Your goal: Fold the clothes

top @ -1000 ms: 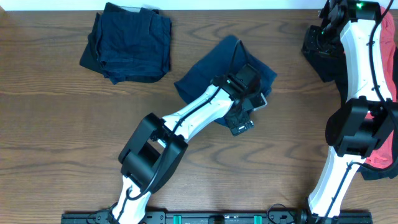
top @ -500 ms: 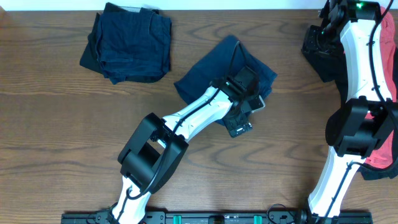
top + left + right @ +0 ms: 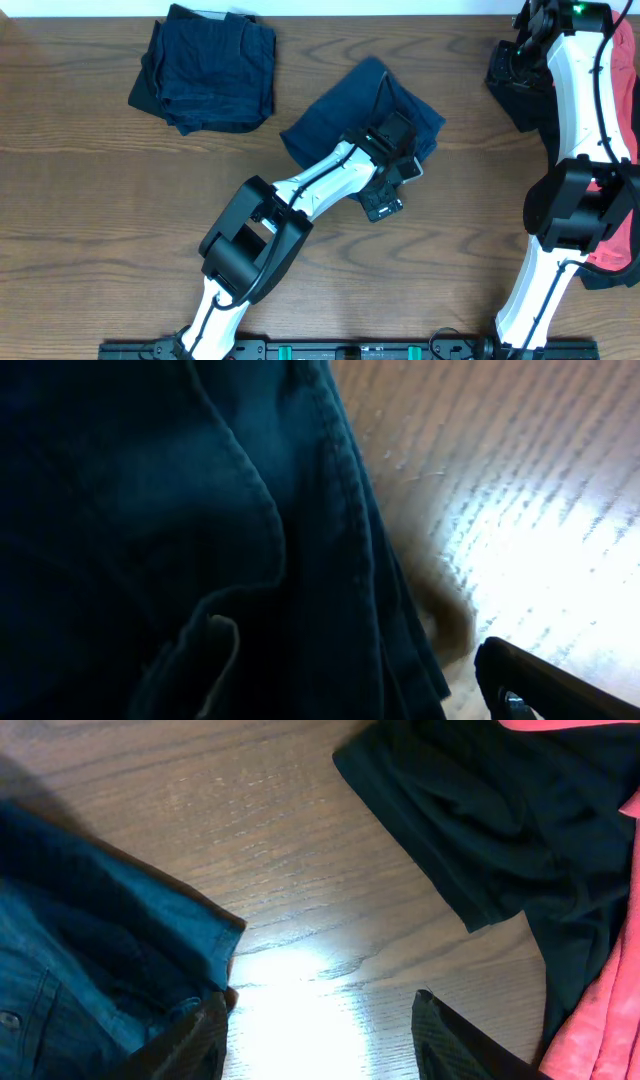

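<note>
Wood-grain tabletop seen from above, with two white-and-black robot arms rising from its near edge. The left arm reaches diagonally from that edge to the middle of the tabletop. There the left gripper sits low over a loosely bunched navy garment — jaws spread wide, nothing visibly pinched between them. Its wrist view is filled with dark navy folds and seams, with one black fingertip in the corner beside bare wood.

Along the right edge lies a coral-red garment, partly hidden by the right arm, which runs up that edge to the far right corner. There the right gripper hovers over bare wood, jaws apart and empty. It sits between a blue stitched garment on one side and a black garment on the other — the black one touches the coral-red one.

At the far left corner rests a folded stack of navy pieces, well apart from both grippers.
</note>
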